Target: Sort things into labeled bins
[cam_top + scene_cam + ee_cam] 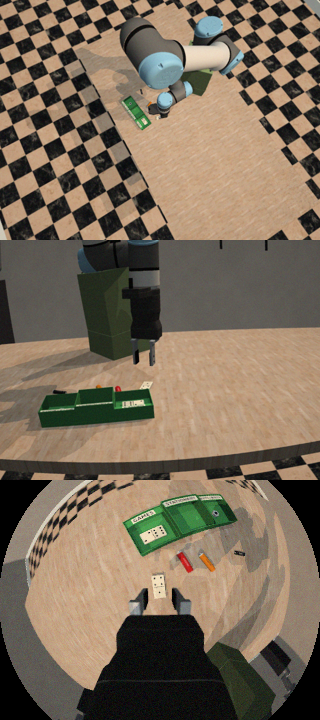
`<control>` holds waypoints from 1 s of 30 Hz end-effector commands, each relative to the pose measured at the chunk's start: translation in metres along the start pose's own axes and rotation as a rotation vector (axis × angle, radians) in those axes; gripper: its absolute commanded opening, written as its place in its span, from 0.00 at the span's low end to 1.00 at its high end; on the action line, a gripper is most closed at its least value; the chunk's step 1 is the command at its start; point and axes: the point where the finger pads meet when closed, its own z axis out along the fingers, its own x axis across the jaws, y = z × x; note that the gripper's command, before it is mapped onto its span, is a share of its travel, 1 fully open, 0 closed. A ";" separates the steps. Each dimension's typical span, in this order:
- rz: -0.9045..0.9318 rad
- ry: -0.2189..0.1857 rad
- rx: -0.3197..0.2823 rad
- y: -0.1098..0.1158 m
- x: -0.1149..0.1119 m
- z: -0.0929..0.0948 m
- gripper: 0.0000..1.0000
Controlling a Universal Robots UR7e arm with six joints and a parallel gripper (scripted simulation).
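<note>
The fingers (pixel 143 363) are apart and empty, up above the white domino (pixel 157 118) (pixel 146 385) (pixel 158 585) on the worktop (pixel 219 144) (pixel 219 395) (pixel 75 595).

Plain grey-walled room, checkered floor (pixel 54 148) (pixel 258 469), wooden table (pixel 219 155) (pixel 206 407) (pixel 75 605)

A cream domino (pixel 157 118) (pixel 146 385) (pixel 158 585) lies flat on the table; another (pixel 144 121) (pixel 133 403) (pixel 153 534) lies flat in the GAMES bin; red (pixel 118 388) (pixel 185 562) and orange (pixel 149 104) (pixel 98 386) (pixel 207 562) sticks lie near.
</note>
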 end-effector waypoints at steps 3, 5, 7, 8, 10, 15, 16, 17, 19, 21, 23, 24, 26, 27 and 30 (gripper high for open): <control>-0.110 -0.022 0.004 0.000 0.000 0.000 0.79; -0.110 -0.022 0.004 0.000 0.000 0.000 0.79; -0.110 -0.023 0.006 -0.001 -0.001 0.000 0.79; -0.110 -0.023 0.007 -0.002 -0.001 -0.001 0.79; -0.111 -0.023 0.008 -0.002 -0.002 -0.001 0.79; -0.112 -0.023 0.007 -0.001 -0.002 -0.001 0.79; -0.111 -0.023 0.007 0.000 -0.002 -0.001 0.79; -0.111 -0.022 0.006 0.000 -0.001 -0.001 0.79; -0.111 -0.022 0.005 0.001 -0.001 -0.001 0.79; -0.111 -0.022 0.004 0.002 0.000 0.000 0.79; -0.111 -0.022 0.005 0.002 0.000 0.000 0.79; -0.111 -0.023 0.008 0.000 -0.001 -0.001 0.79; -0.111 -0.023 0.008 0.000 -0.001 -0.001 0.79; -0.111 -0.023 0.008 0.000 -0.001 -0.001 0.79; -0.111 -0.023 0.008 0.000 -0.001 -0.001 0.79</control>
